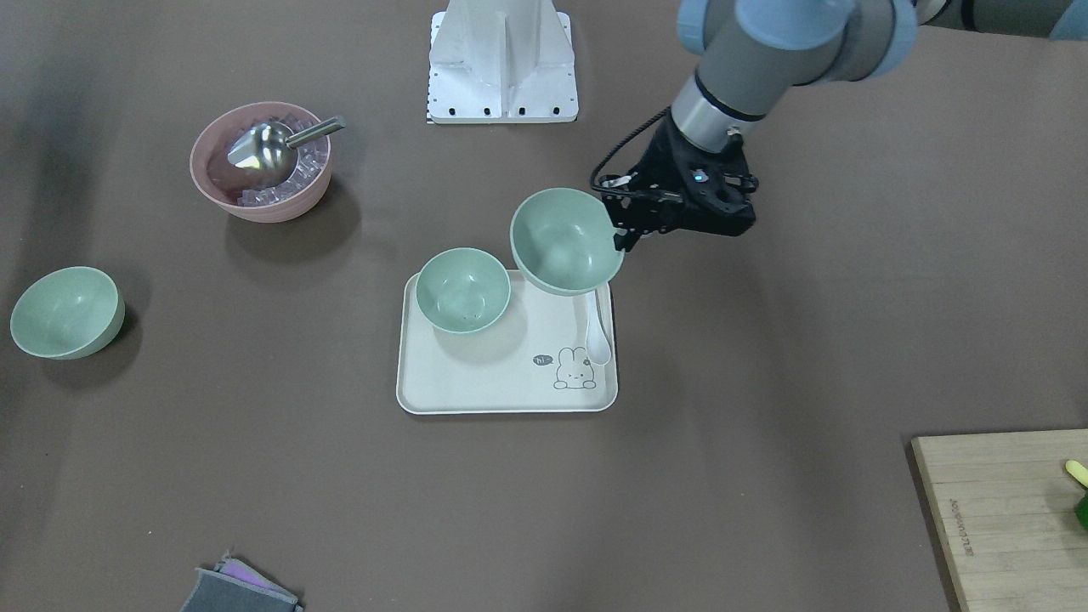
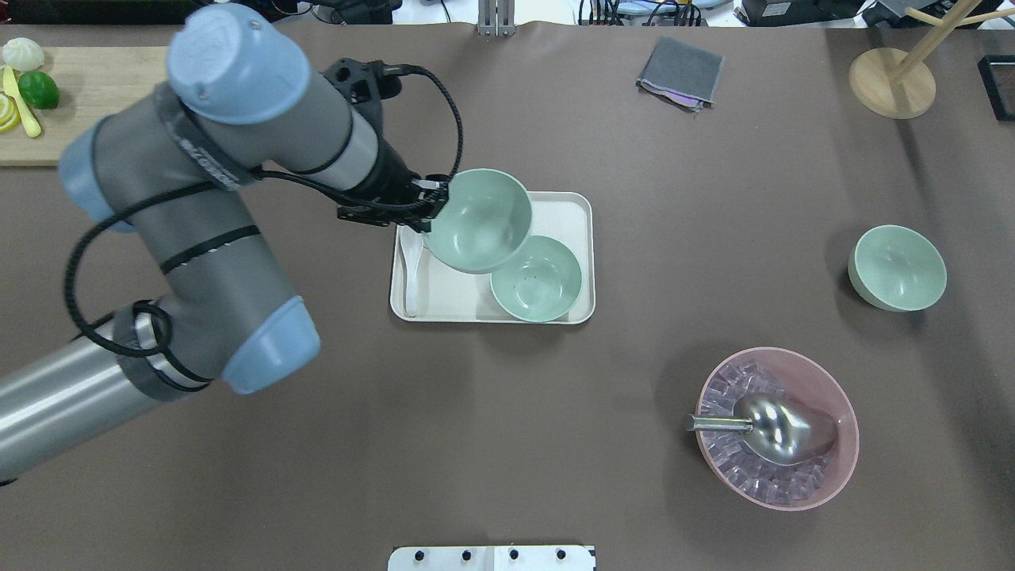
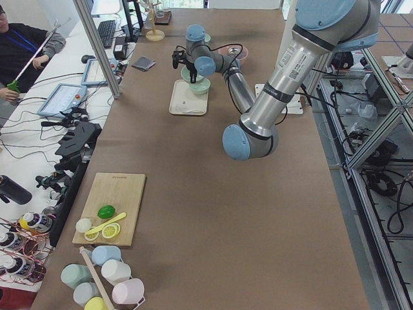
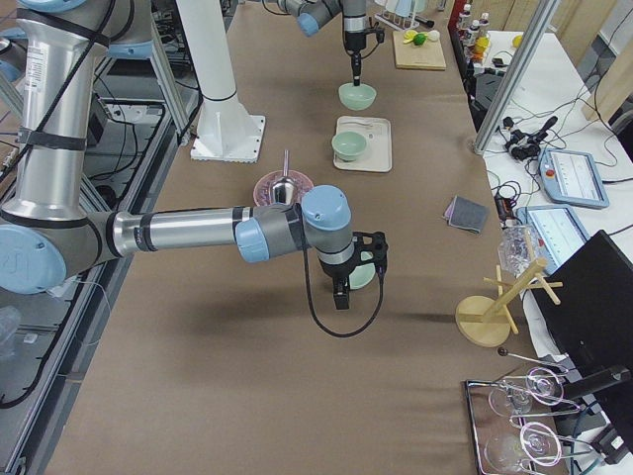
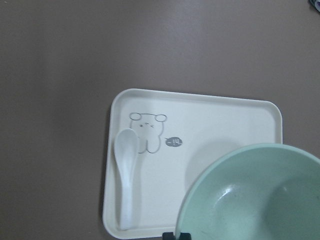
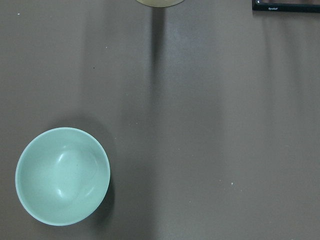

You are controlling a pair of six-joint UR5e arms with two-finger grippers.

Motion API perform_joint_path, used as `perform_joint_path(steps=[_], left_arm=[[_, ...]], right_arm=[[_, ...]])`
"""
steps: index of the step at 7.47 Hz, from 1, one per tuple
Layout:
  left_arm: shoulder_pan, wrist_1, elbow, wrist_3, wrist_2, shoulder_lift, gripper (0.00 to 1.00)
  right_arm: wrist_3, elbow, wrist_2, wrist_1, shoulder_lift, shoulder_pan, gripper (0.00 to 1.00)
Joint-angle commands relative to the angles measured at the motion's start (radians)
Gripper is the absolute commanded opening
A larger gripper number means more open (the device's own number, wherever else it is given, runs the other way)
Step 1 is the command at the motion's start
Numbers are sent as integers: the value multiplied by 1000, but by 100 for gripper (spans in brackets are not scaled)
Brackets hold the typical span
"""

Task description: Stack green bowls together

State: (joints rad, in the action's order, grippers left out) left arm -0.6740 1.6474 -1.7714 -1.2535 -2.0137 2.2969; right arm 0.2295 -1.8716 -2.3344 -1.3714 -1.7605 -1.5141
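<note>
My left gripper [image 1: 627, 240] [image 2: 432, 211] is shut on the rim of a green bowl [image 1: 565, 242] [image 2: 480, 222] [image 5: 255, 195] and holds it lifted over the cream tray [image 1: 501, 387] [image 2: 572, 208] [image 5: 210, 112]. A second green bowl [image 1: 463, 289] [image 2: 537, 279] rests on the tray, just beside and below the held one. The third green bowl [image 1: 66, 312] [image 2: 898, 267] [image 6: 62, 175] sits alone on the table. My right gripper [image 4: 341, 299] hangs close to that bowl, seen only in the exterior right view; I cannot tell whether it is open or shut.
A white spoon [image 1: 597, 336] [image 5: 126, 170] lies on the tray. A pink bowl [image 1: 259, 161] [image 2: 777, 428] holds ice and a metal scoop. A cutting board [image 2: 79, 103], a grey cloth [image 2: 680, 73] and a wooden stand [image 2: 892, 79] sit along the far edge.
</note>
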Motion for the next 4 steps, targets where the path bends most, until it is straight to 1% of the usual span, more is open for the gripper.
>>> perform_joint_path(steps=[1, 3, 4], left_arm=[[79, -2, 136, -37, 94, 117, 0], [80, 6, 185, -30, 96, 125, 0], [102, 14, 199, -30, 122, 122, 0]], right_arm=[[1, 0, 0, 0, 1, 0, 100], [2, 0, 0, 0, 4, 0, 100], [2, 0, 0, 0, 4, 0, 100]])
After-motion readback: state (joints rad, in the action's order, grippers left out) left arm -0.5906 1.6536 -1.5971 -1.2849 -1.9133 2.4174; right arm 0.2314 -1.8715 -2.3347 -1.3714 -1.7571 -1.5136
